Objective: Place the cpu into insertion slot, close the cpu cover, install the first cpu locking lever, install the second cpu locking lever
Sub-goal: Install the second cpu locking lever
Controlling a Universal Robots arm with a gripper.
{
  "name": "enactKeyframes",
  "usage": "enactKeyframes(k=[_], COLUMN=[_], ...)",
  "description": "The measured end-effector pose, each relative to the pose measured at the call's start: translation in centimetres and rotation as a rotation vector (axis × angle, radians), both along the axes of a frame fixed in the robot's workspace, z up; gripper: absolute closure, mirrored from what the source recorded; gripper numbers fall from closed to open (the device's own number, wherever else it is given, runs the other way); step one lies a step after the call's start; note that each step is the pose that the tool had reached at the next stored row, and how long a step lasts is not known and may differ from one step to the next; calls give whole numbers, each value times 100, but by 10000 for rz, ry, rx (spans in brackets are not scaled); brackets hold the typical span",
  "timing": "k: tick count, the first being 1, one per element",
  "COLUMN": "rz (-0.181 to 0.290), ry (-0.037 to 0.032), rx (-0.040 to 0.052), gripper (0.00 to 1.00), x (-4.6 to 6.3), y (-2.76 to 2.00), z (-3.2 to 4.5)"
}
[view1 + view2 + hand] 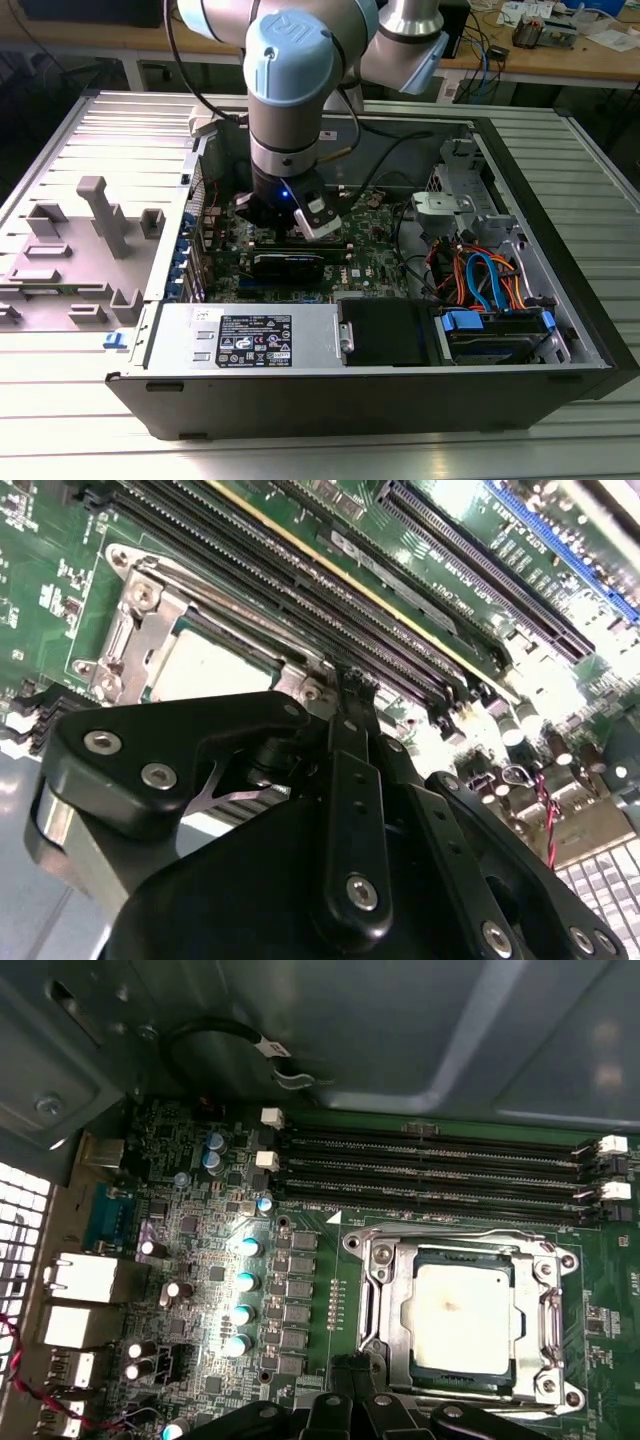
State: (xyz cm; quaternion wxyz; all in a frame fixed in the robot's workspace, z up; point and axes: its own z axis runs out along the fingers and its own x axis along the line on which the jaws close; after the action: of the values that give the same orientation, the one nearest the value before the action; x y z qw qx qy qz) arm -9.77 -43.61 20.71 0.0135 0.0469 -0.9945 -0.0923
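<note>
I see the cpu (462, 1312) seated in its socket under the closed cover (385, 1280), at the board's centre. My gripper (352, 685) hovers at the socket's six o'clock edge, jaws pinched shut on nothing. I'd press each lever squarely under its hook.

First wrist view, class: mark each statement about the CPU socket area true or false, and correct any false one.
1. The cpu sits in the socket. True.
2. The cpu cover frames the chip, lying flat around it. True.
3. The tool holds the cpu in the air. False: the chip lies in the socket.
4. The memory slots lie beside the socket. True.
5. A fan covers the socket. False: the chip's metal top is exposed.
</note>
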Motion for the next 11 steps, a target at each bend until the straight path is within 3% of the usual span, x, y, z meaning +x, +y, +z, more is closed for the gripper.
enactKeyframes(k=[7,9,11], rz=[-2,-3,0], ry=[0,1,0], rx=[-46,-230,-311], gripper=[89,89,89], x=[-4,-6,-5], y=[0,1,1], z=[189,190,190])
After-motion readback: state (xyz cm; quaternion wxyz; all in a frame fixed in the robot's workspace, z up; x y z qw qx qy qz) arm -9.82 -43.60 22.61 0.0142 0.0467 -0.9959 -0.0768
